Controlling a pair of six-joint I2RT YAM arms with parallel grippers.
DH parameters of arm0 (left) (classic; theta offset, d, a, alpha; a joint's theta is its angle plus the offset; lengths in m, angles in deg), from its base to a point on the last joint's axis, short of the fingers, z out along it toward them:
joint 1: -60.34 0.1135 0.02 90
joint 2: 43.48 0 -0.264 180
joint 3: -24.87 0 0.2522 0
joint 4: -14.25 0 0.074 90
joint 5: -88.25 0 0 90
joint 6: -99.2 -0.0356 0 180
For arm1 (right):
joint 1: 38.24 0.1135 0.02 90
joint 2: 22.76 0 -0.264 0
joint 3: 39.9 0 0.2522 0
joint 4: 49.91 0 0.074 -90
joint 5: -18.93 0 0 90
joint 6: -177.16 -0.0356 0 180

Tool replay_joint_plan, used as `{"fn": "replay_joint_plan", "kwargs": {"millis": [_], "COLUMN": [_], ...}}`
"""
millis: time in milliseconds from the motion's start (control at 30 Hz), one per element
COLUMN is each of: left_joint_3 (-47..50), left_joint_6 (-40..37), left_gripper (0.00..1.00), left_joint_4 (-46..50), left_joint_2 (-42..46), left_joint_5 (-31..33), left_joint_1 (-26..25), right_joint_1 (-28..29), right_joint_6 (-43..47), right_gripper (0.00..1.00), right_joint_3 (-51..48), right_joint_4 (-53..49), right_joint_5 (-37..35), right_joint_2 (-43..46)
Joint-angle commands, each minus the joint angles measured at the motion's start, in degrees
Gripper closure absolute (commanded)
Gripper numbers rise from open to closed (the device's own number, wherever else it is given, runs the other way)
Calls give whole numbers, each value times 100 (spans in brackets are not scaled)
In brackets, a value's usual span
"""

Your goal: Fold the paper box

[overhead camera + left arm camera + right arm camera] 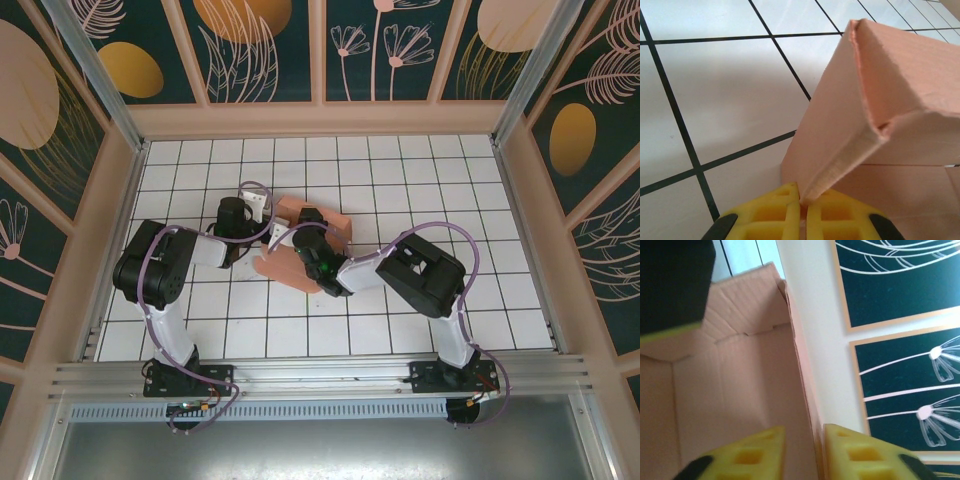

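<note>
Yellow pads (771,212) of the left gripper (802,199) are clenched on a folded corner crease of the paper box (890,85); the crease enters the pinch from 12 o'clock. Salmon card rises from there toward 1 o'clock, one wall upright with a flap leaning over it. White tiled table (725,85) sits at 9 to 11 o'clock, bare there.

Right gripper (804,452): fingers (862,455) parted, straddling a side wall edge-on. A gap shows on the inner side, so this looks like a loose hold, not a clamp. Patterned enclosure panel (900,280) lies beyond at 2 o'clock.

Top view: the box sits near the table's middle, slightly toward 12 o'clock. The left gripper is at its 9 o'clock side and the right one comes in from 4 o'clock.

Container: the box only. In the right wrist view the inside is bare creased card with nothing in it that I can see. A dark blurred block hangs over the rim at 10 o'clock; cannot tell what it is.

Risks, my read:
- The left pinch holds only a narrow crease, so thin card could slip out or tear if pulled sideways.
- With the right jaws loose, the straddled wall may spring outward and undo the fold.
- The tile looks smooth, so a push from one side could slide the whole box instead of bending a flap.
- Closing hard on the wall could crush or kink it off its score line.
</note>
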Motion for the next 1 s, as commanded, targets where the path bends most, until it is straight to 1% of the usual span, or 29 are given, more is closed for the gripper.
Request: {"fn": "replay_joint_plan", "kwargs": {"millis": [0,100,200,300,367,467,567,667,733,867,967], "left_joint_3": [-25,40,29,31,70,253,483,523,573,690,734], "left_joint_6": [-248,-385,-457,-478,-524,-640,-704,-714,-696,-844,-1064], "left_gripper": [93,93,93,93,94,95,94,94,94,94,92], "left_joint_4": [3,26,88,59,-35,-387,-791,-867,-1021,-1353,-1387], "left_joint_2": [36,102,116,104,110,170,280,296,319,354,383], "left_joint_5": [-67,68,142,164,161,216,290,435,466,789,1091], "left_joint_1": [-53,-50,-54,-49,-45,-50,-50,-58,-80,-311,-572], "right_joint_1": [100,88,75,46,52,41,-57,-314,-575,-1480,-1975], "right_joint_6": [-524,-971,-1455,-1924,-2239,-2796,-3789,-4858,-5562,-7478,-8511], "right_gripper": [61,47,38,28,24,20,18,18,18,18,20], "right_joint_3": [110,77,-64,-194,-235,-444,-535,-497,-493,-491,-412], "right_joint_4": [-269,-526,-689,-999,-1225,-1317,-1322,-1478,-1546,-1939,-2253], "right_joint_5": [217,462,828,1422,1709,2091,2243,2484,2731,3884,4681], "right_joint_2": [206,459,785,1175,1411,1900,2383,2732,2895,3010,2941]}}
